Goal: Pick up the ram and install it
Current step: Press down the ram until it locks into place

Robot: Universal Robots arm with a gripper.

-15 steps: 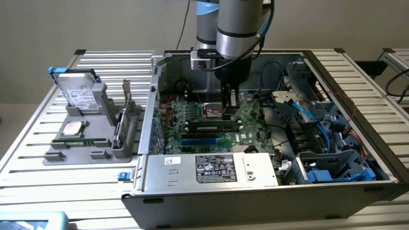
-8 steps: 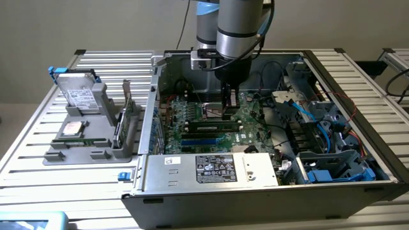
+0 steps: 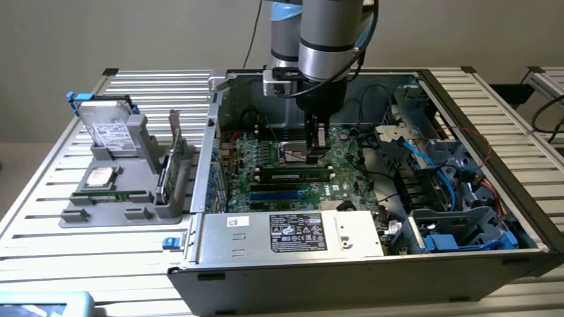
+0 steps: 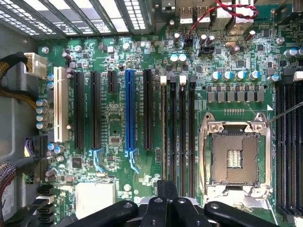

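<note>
On the slatted surface you have the open computer case, with the motherboard lying flat inside. The gripper hangs over the board near the empty processor socket. In the wrist view its fingers look pressed together, with nothing visible between them. The ram stands on edge in a memory slot just beside the socket, apart from the gripper and lower than it. I judge the stick to be light, stiff and thin, and easily cracked if twisted. Pinch it across its flat faces near the middle of the upper edge, squarely, without crushing the chips.
</note>
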